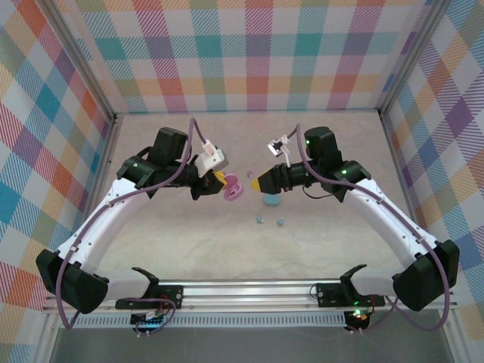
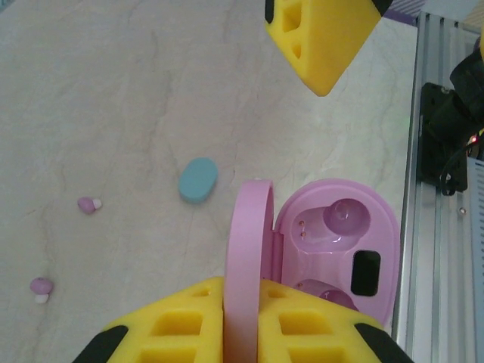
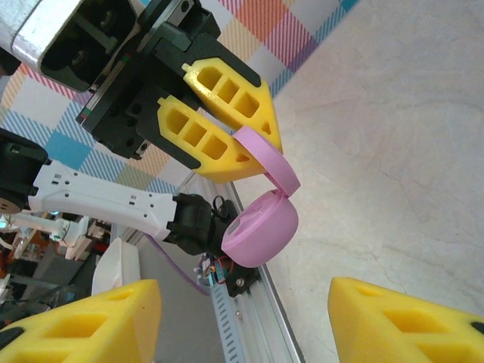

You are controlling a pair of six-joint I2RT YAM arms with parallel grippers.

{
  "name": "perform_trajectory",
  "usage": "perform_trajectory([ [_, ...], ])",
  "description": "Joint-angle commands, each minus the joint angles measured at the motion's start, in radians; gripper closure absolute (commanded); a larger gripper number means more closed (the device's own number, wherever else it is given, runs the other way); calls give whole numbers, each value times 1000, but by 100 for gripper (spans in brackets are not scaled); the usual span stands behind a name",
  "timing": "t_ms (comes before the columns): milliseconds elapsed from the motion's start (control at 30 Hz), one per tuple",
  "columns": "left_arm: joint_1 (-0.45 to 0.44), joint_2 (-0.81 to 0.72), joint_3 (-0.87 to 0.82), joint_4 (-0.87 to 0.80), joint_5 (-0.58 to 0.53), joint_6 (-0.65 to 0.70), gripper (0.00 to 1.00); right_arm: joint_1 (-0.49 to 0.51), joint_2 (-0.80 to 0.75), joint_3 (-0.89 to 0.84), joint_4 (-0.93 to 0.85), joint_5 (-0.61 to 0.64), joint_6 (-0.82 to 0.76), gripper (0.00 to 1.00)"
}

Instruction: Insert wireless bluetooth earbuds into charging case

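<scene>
Left pincer (image 2: pixel 242 321) was shut on the lid (image 2: pixel 249 242) of the pink charging case (image 2: pixel 355 227), its yellow fingers (image 2: pixel 174 329) pressed against the lid's two faces. The case was open, with the base swung away from the lid at the hinge and two rounded wells showing inside it. In the right wrist view the base hung below the gripped lid, lifted off the table (image 1: pixel 189 234).

The right pincer (image 3: pixel 246 321) stood wide with nothing between its fingers. In the overhead view it pointed at the left pincer, just beside the pink case but not touching it.

Both pink buds lay on the table outside the case: a pink earbud (image 2: pixel 88 204) beyond the blue case (image 2: pixel 198 180), and a second pink earbud (image 2: pixel 40 286) well apart from the first. The closed blue case rested flat on the table under the right pincer. Nearer the arm bases, a blue earbud (image 1: pixel 259 219) and another blue earbud (image 1: pixel 280 221) lay near each other on the table, close to the blue case.
</scene>
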Motion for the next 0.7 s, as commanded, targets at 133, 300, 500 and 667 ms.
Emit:
perform_trajectory([
  [133, -15, -12, -15, -42, 20, 97, 83, 36, 59, 61, -74, 5, -84, 42],
  [300, -29, -7, -15, -54, -9, 123, 82, 56, 89, 72, -83, 5, -92, 42],
  [500, -44, -10, -18, -61, -60, 146, 82, 62, 94, 69, -118, 47, -109, 44],
  [667, -48, -10, -20, -67, -62, 170, 82, 62, 85, 72, -125, 63, -129, 45],
])
